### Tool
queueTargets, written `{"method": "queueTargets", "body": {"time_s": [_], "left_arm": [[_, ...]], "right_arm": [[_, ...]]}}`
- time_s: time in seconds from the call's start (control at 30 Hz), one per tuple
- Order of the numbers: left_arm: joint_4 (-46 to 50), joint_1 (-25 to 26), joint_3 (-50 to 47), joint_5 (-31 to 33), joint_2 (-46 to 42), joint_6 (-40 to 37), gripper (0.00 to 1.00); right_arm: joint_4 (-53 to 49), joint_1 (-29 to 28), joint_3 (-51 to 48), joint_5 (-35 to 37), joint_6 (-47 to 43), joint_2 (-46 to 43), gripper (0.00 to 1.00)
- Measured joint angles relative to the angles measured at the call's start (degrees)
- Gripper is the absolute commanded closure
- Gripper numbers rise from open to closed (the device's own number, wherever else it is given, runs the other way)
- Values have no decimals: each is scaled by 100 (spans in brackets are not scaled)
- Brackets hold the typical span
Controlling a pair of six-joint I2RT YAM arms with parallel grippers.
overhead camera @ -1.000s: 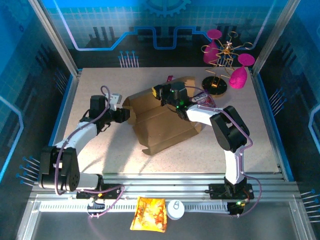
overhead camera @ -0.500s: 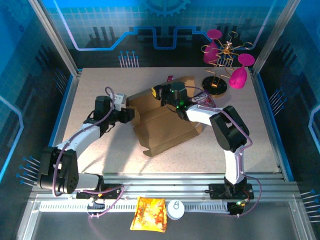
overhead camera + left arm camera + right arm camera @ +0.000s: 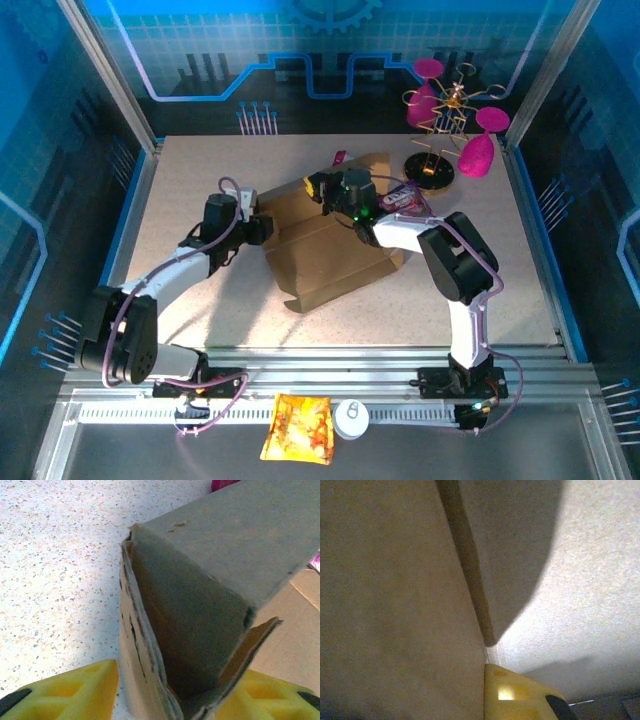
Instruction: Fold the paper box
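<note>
The paper box [image 3: 325, 250] lay half-formed on the speckled table [image 3: 180, 180], between the two pincers. The left pincer [image 3: 258, 227] stood apart, its yellow fingers [image 3: 65, 690] straddling the box's upright end wall, cardboard close against both. The right pincer [image 3: 328, 188] was clamped on the box's far wall, one finger [image 3: 515, 695] showing against the cardboard. A purple packet [image 3: 405, 198] lay just beside that pincer's arm.
</note>
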State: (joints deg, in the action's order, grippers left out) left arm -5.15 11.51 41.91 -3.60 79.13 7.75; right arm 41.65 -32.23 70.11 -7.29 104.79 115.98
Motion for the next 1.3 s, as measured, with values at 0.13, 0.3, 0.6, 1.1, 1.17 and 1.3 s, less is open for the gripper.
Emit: {"method": "queueTargets", "body": {"time_s": [0.13,0.3,0.6,1.1,1.17,1.3], "left_arm": [[-17,94,17,179,105,103,48],[-28,181,136,424,273,247,46],[9,393,468,931,675,365,47],[144,533,638,1578,881,671,53],[144,577,649,1641,907,723,52],[177,678,649,1810,935,789,53]], "right_arm": [[317,-15,-175,37,-120,-2,100],[697,-63,-382,142,-140,-2,100],[992,-114,-549,238,-203,-2,100],[1351,-153,-765,321,-243,-2,100],[1346,-153,-761,343,-240,-2,100],[1298,-153,-730,363,-238,-2,100]]}}
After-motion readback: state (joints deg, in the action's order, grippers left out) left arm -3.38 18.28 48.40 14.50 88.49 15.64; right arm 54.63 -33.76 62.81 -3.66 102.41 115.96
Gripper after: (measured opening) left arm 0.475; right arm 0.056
